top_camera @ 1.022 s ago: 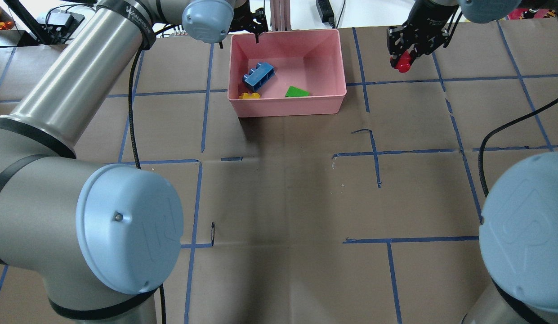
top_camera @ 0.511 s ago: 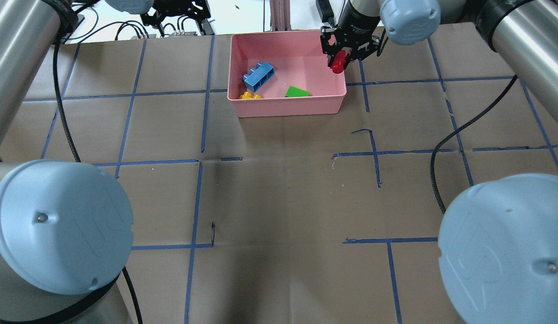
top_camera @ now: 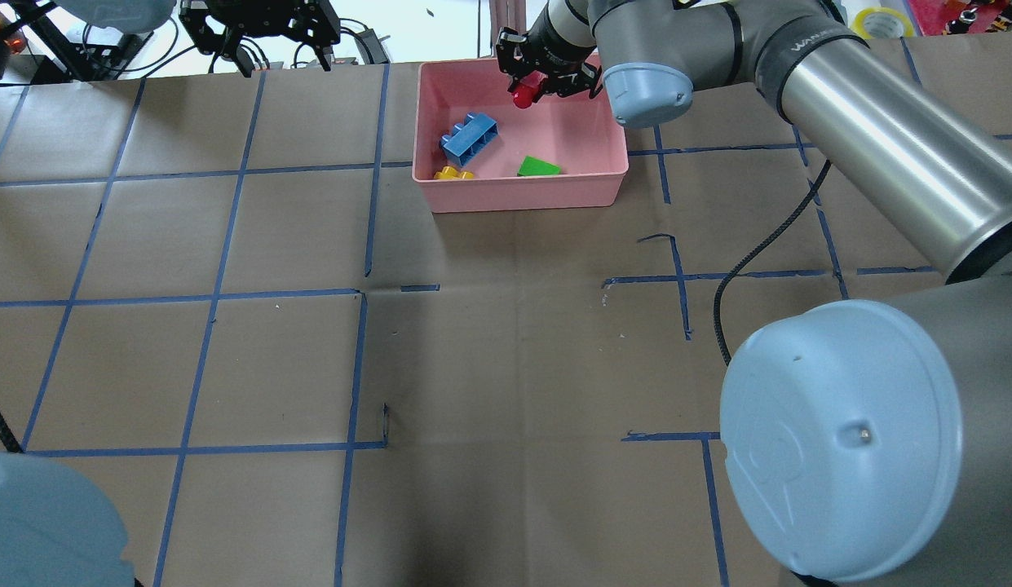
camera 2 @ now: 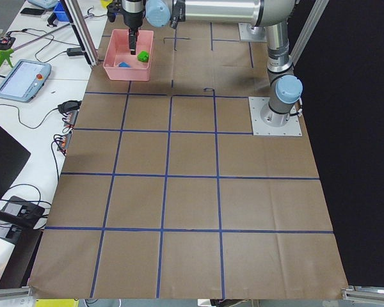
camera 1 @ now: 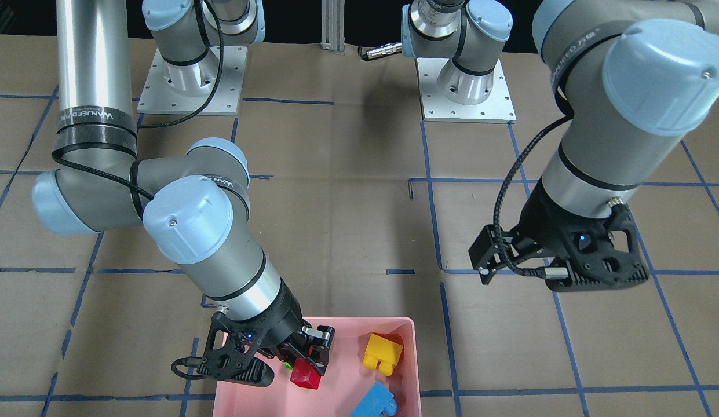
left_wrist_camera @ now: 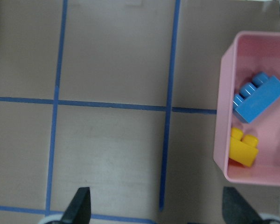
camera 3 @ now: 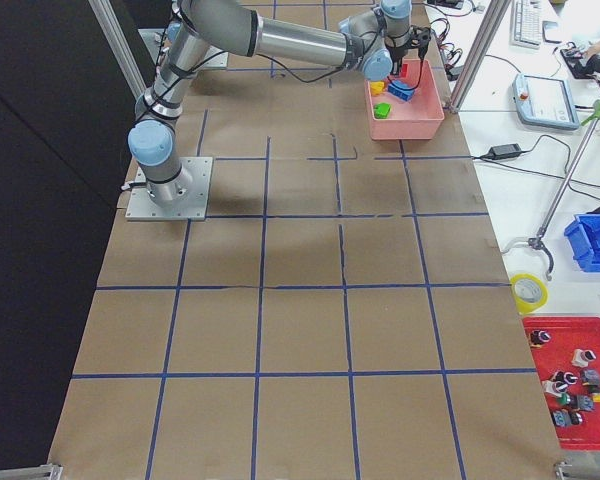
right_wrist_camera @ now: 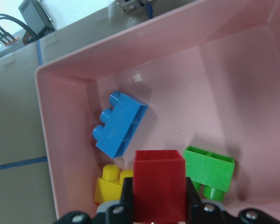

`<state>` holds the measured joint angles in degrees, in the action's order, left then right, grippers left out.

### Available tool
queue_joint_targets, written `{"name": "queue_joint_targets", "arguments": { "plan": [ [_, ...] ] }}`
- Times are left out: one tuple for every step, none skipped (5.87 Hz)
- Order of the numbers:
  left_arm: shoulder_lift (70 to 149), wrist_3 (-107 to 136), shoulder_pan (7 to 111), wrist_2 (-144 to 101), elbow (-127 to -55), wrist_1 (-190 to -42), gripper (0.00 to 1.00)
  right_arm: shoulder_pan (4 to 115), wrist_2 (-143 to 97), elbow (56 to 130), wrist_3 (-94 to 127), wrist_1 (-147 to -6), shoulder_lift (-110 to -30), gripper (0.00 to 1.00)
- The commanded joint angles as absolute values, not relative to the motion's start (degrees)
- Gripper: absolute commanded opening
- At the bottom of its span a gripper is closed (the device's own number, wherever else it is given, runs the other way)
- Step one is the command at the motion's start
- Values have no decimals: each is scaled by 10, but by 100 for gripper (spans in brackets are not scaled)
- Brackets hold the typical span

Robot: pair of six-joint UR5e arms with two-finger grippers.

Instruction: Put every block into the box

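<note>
The pink box (top_camera: 522, 192) stands at the table's far middle. In it lie the blue three-stud block (top_camera: 470, 137), the yellow block (top_camera: 452, 173) and the green block (top_camera: 538, 167). My right gripper (top_camera: 532, 88) is shut on the small red block (top_camera: 522, 97) and holds it above the far part of the box. The right wrist view shows the red block (right_wrist_camera: 158, 184) between the fingers over the box floor (right_wrist_camera: 214, 93). My left gripper (top_camera: 277, 55) is open and empty, to the left of the box; its fingertips (left_wrist_camera: 81, 207) stand wide apart over the paper.
Blue tape lines grid the brown paper table cover. An aluminium post (top_camera: 506, 24) stands just behind the box. Cables and devices lie beyond the far edge (top_camera: 106, 37). A tablet (camera 2: 22, 70) lies on the side bench.
My right gripper has carried the red block leftward, from over the table past the box's right rim to above its inside. My left gripper has moved left, away from the box.
</note>
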<state>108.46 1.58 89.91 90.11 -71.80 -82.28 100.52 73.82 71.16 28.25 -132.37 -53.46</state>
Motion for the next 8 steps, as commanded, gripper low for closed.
{"name": "queue_joint_targets", "arguments": {
  "plan": [
    [981,-53,899,886,-829,-831,100,1006,753,713,282,-1350,-532,99],
    [940,-58,899,884,-872,-831,100,1004,754,721,279,-1337,-540,99],
    [925,-54,900,889,-895,-824,100,992,787,723,211,-1289,-554,99],
    [924,-54,900,901,-888,-824,100,975,793,725,158,-1148,-581,99],
    [923,-51,900,917,-889,-826,100,955,794,725,94,-1026,-616,99],
    [923,-46,900,919,-894,-826,100,923,842,726,20,-961,-658,99],
    [934,-54,898,923,-886,-832,100,903,890,729,-75,-934,-705,99],
    [941,-69,898,917,-871,-846,100,894,893,740,-126,-867,-760,99]
  ]
}}
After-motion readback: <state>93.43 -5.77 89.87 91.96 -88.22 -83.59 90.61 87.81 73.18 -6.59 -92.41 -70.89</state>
